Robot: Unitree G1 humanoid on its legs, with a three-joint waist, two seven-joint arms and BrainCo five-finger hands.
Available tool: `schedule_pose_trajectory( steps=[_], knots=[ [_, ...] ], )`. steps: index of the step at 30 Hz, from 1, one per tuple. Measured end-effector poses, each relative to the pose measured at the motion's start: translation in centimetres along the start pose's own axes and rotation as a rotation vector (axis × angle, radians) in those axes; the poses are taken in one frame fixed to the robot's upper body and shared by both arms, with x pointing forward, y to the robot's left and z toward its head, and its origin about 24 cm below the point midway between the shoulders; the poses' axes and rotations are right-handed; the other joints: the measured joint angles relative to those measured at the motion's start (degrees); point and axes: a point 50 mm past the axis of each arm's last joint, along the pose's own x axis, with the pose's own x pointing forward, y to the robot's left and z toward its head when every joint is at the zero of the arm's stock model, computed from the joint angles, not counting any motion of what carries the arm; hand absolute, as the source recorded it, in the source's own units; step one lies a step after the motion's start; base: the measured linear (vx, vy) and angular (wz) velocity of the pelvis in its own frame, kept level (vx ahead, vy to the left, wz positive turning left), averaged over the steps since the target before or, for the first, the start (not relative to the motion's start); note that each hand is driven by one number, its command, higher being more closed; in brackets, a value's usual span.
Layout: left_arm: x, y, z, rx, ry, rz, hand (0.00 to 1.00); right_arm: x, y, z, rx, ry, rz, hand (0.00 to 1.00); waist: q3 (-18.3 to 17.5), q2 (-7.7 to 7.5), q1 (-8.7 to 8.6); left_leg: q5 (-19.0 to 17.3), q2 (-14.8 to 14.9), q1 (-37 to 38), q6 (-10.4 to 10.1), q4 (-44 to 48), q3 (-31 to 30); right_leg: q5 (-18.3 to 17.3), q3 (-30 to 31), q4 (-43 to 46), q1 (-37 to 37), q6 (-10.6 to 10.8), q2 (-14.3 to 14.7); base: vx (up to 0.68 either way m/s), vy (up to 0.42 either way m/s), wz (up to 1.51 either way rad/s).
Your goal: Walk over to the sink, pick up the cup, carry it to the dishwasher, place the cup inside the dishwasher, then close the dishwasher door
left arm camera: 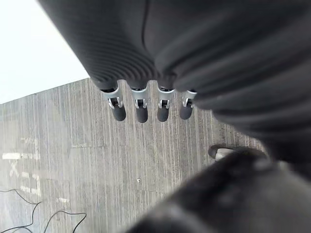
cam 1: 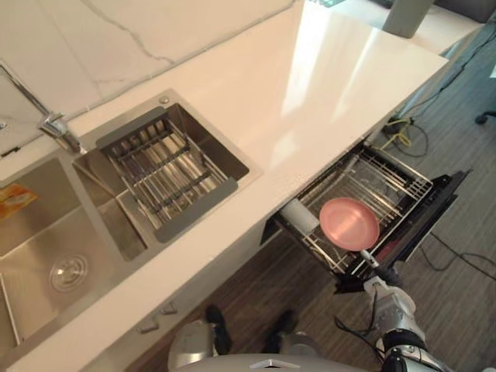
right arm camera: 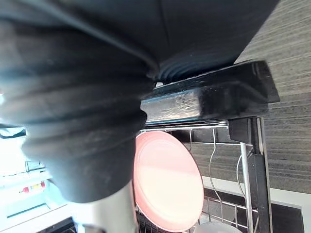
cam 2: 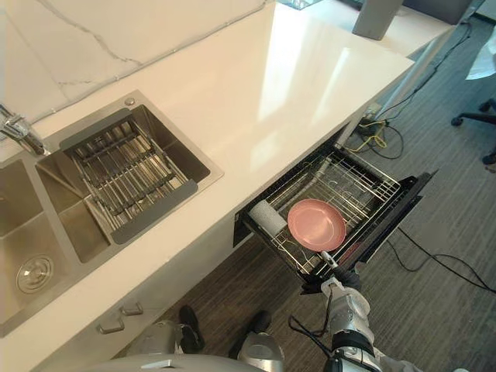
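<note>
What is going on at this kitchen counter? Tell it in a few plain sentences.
The robot stands at the open dishwasher under the counter. A white cup lies in its rack beside a pink plate, so the loading looks done. The right hand is at the dishwasher's front edge, and the door is not yet shut. The left hand hangs open over the floor, holding nothing.

Where the right hand (cam 1: 387, 298) meets the dishwasher door (cam 1: 425, 217) is in view; the sink (cam 1: 46, 240) is cut off.
</note>
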Motion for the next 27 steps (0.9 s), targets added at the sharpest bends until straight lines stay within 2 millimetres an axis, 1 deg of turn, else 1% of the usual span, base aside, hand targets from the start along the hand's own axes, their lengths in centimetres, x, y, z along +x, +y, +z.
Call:
schedule_pose_trajectory(
  steps=[1,3,4,6,7,9,10,13,14,15,16,17,18,19,21,22,23,24,27],
  knots=[
    [0.1,-0.2,-0.1,0.009,0.004,-0.010,0.00,0.1,0.4,0.3,0.008,-0.019,-0.002,0.00,0.2,0.49,0.27,0.7,-0.2,-0.2,0.3,-0.7,-0.6,0.0,-0.9,0.0,0.0,0.0,0.0,0.01,0.037,0.41],
    [0.1,-0.3,-0.1,0.019,0.009,-0.016,0.00,0.1,0.9,0.7,0.024,-0.037,0.007,0.00,0.5,1.01,0.66,1.3,-0.2,-0.6,0.4,-1.0,-1.6,-0.2,-2.0,0.0,0.0,-0.2,0.2,0.00,0.028,0.31],
    [0.1,-0.4,0.0,0.026,0.005,-0.019,0.00,0.1,1.6,0.9,0.031,-0.047,0.027,0.00,1.1,1.37,1.90,1.8,-0.1,-0.6,0.5,-1.3,-2.1,-0.4,-2.5,0.2,0.0,-0.2,0.4,-0.01,0.016,0.19],
    [0.1,-0.6,0.2,0.052,-0.001,-0.023,0.00,0.1,2.3,1.0,0.045,-0.052,0.050,0.00,1.5,1.90,2.58,2.2,0.0,-0.8,0.6,-1.3,-3.3,-1.0,-3.6,1.2,0.0,-0.4,0.3,-0.02,0.026,0.28],
    [0.0,-0.8,0.4,0.059,-0.012,-0.032,0.00,0.4,3.5,1.3,0.058,-0.059,0.075,0.00,2.3,2.20,3.30,2.5,0.3,-1.0,0.6,-1.2,-4.1,-1.8,-4.3,2.3,0.0,-0.6,0.3,-0.04,0.040,0.37],
    [0.0,-0.9,0.5,0.064,-0.017,-0.036,0.00,0.7,4.8,2.0,0.089,-0.074,0.107,0.00,3.1,2.42,3.63,2.5,0.4,-1.6,0.5,-1.3,-5.0,-2.6,-5.2,3.2,-0.2,-1.0,0.2,-0.06,0.038,0.27],
    [0.0,-1.0,0.5,0.077,-0.018,-0.036,0.00,0.9,6.1,2.6,0.117,-0.088,0.142,0.00,4.1,2.63,4.52,2.7,0.7,-1.7,0.3,-1.3,-5.3,-3.1,-5.7,4.0,-0.2,-1.3,0.2,-0.07,0.032,0.19],
    [0.0,-1.1,0.8,0.110,-0.036,-0.027,0.00,0.9,7.7,3.4,0.176,-0.105,0.194,0.00,4.3,2.95,5.70,2.9,1.2,-2.8,0.0,-1.4,-5.4,-4.0,-6.9,5.3,-1.3,-1.5,0.0,-0.03,0.030,0.26],
    [-0.1,-1.2,1.1,0.136,-0.052,-0.025,0.00,0.9,8.7,4.1,0.224,-0.122,0.229,0.00,4.8,3.22,6.32,4.1,1.6,-3.8,0.3,-1.6,-5.7,-4.5,-8.0,6.8,-2.2,-1.3,-0.2,0.01,0.034,0.31],
    [-0.1,-1.3,1.3,0.144,-0.058,-0.026,0.00,1.0,9.2,4.5,0.248,-0.129,0.245,0.00,5.3,3.28,6.37,4.4,1.5,-3.9,0.2,-1.9,-6.1,-5.0,-8.2,7.6,-2.4,-1.3,-0.5,0.00,0.034,0.33],
    [-0.2,-1.4,1.4,0.149,-0.063,-0.032,0.00,1.0,10.0,5.1,0.288,-0.141,0.270,0.00,5.9,3.32,6.67,5.5,1.4,-4.1,0.4,-2.9,-6.4,-6.3,-8.9,9.9,-3.3,-1.3,-1.3,-0.01,0.038,0.34],
    [-0.2,-1.5,1.5,0.160,-0.068,-0.038,0.00,1.0,10.5,5.5,0.327,-0.158,0.287,0.00,6.0,3.35,7.29,6.5,1.1,-4.9,0.2,-3.6,-7.2,-7.6,-9.7,12.4,-4.5,-1.5,-2.3,-0.01,0.031,0.35],
    [-0.3,-1.6,1.6,0.166,-0.071,-0.039,0.00,1.0,10.6,5.8,0.347,-0.168,0.292,0.00,6.2,3.35,7.62,7.2,1.0,-5.0,0.5,-3.8,-7.7,-8.2,-10.1,13.7,-4.9,-1.6,-2.8,0.01,0.015,0.39],
    [-0.3,-1.7,1.7,0.179,-0.071,-0.042,0.00,1.1,11.0,6.2,0.383,-0.184,0.300,0.00,6.3,3.31,8.11,8.2,0.6,-5.2,0.5,-5.0,-8.3,-9.6,-10.8,16.1,-5.7,-1.7,-4.0,0.01,-0.006,0.34],
    [-0.3,-1.8,1.8,0.186,-0.080,-0.041,0.00,1.1,11.1,6.6,0.440,-0.206,0.303,0.00,6.8,3.31,8.62,8.9,0.2,-5.6,0.4,-5.5,-9.3,-11.4,-11.5,19.1,-6.5,-1.7,-5.3,0.00,-0.037,0.29],
    [-0.3,-1.9,1.8,0.185,-0.088,-0.037,0.00,0.9,11.5,6.5,0.466,-0.214,0.333,0.00,7.2,3.15,8.58,9.0,0.1,-5.9,0.2,-5.5,-9.5,-12.6,-11.5,21.3,-7.3,-1.8,-6.3,-0.01,-0.057,0.14],
    [-0.2,-1.9,1.8,0.182,-0.093,-0.035,0.00,0.8,11.7,6.4,0.475,-0.218,0.342,0.00,7.2,3.15,8.57,9.1,0.0,-6.1,0.2,-5.5,-9.6,-13.0,-11.5,22.0,-7.7,-1.9,-6.6,-0.03,-0.085,0.07],
    [-0.3,-2.2,2.3,0.150,-0.146,-0.041,0.00,0.6,12.3,6.4,0.476,-0.223,0.363,0.00,7.3,3.17,8.16,9.5,0.1,-6.6,0.0,-5.5,-10.1,-14.0,-11.6,23.4,-8.4,-2.1,-7.0,-0.03,-0.082,0.08],
    [-0.7,-2.7,3.3,0.146,-0.209,-0.067,0.00,0.5,12.6,6.2,0.449,-0.219,0.373,0.00,7.3,3.16,7.54,9.8,0.2,-6.6,-0.1,-5.5,-10.9,-14.9,-11.9,24.2,-8.3,-2.3,-7.1,-0.04,-0.083,0.08]
  ],
)
